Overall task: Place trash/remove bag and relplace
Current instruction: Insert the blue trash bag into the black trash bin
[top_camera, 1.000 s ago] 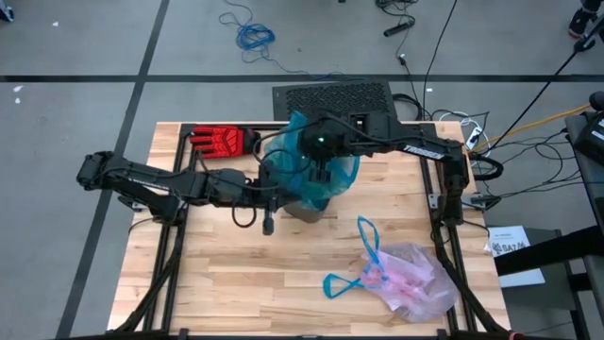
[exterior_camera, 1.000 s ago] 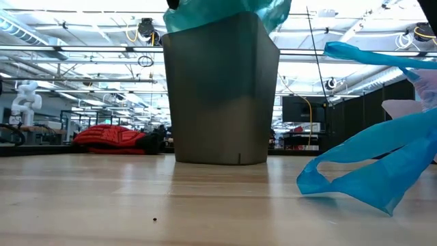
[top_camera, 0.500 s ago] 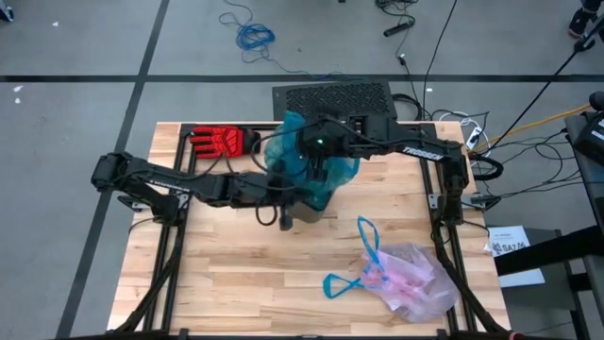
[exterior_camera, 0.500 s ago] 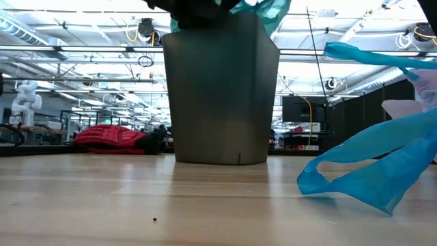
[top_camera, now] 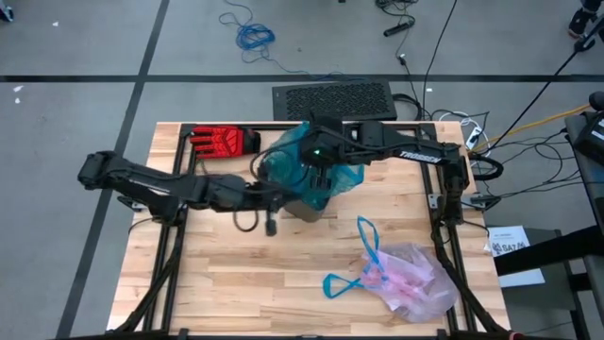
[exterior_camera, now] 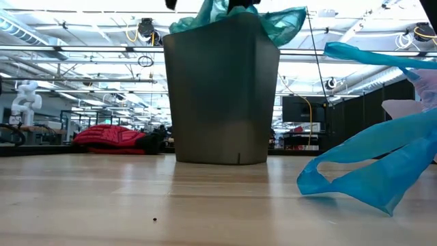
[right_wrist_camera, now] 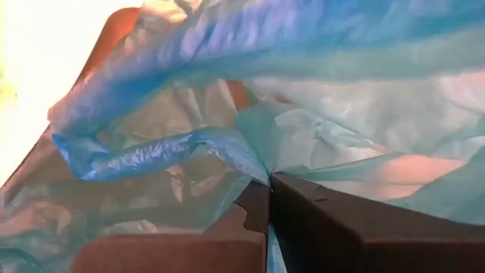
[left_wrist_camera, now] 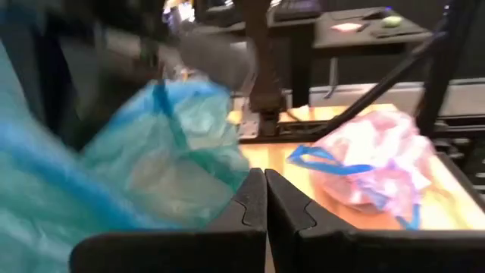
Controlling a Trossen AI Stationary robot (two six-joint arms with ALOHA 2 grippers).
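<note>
Table of pale wood planks carries everything I work on. Near its centre, toward twelve o'clock, stands the grey bin, upright, with the teal-green plastic bag draped over its mouth and bunched above the rim.

The filled bag, the translucent pink-white liner, lies on its side at about four o'clock from the bin, well apart from it, its blue drawstring loops trailing toward the table's middle. Pink wads show through its skin, but I cannot make out single pieces of trash inside.

A red glove lies at ten o'clock from the bin, near the far edge.

My left gripper sits at the bin's nine o'clock side against the teal plastic, fingers pressed together with nothing visibly between them. My right gripper hangs over the bin's mouth, fingers pinched together on a fold of the teal-green bag.
</note>
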